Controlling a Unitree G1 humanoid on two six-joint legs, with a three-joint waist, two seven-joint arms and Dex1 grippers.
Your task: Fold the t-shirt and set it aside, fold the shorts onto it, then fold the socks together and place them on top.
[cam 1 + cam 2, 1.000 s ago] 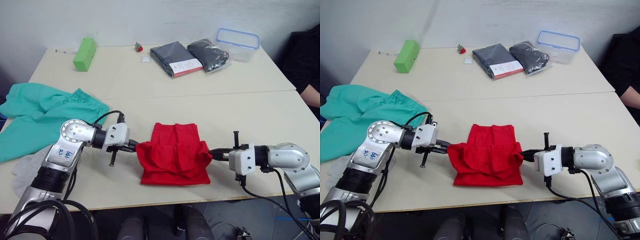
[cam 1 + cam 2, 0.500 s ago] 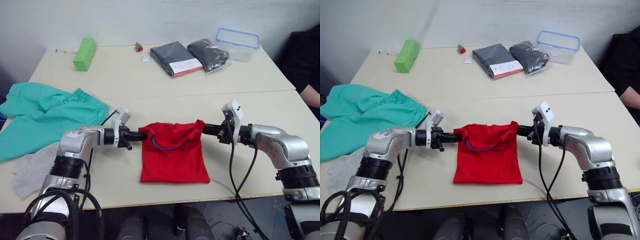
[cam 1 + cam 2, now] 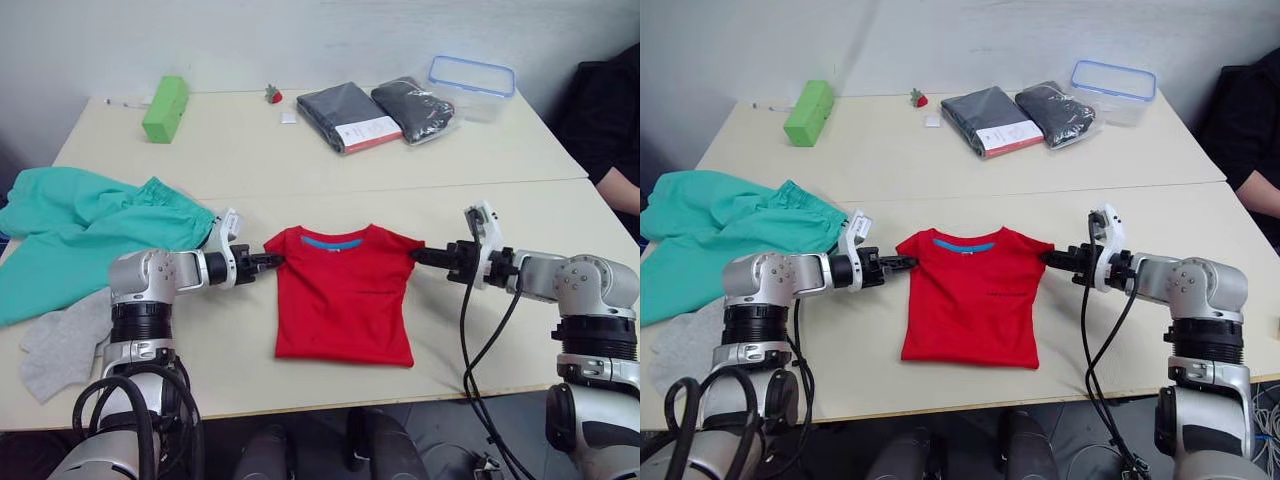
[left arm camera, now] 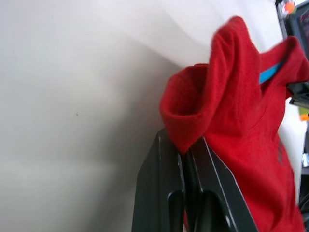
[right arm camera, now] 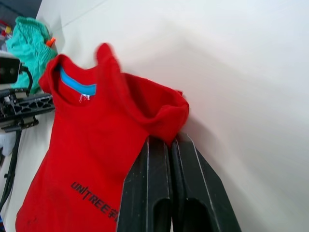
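Note:
The red t-shirt (image 3: 342, 295) lies doubled over near the table's front edge, blue neckband toward the far side. My left gripper (image 3: 277, 259) is shut on its left sleeve (image 4: 193, 121), and my right gripper (image 3: 416, 256) is shut on its right sleeve (image 5: 166, 116). The teal shorts (image 3: 85, 235) lie crumpled at the left edge of the table. Just in front of them, the grey socks (image 3: 60, 340) rest at the front left corner.
A green block (image 3: 165, 108) stands at the back left. Two dark packaged garments (image 3: 375, 112) and a clear container with a blue rim (image 3: 472, 87) sit at the back right. A small red object (image 3: 274, 95) is near the wall. A person's arm (image 3: 620, 185) shows at the right edge.
Both grippers carried the shirt's sleeves from the near edge up and away from me, folding the shirt's upper half over its lower half until it lies doubled over with sleeves pulled outward.

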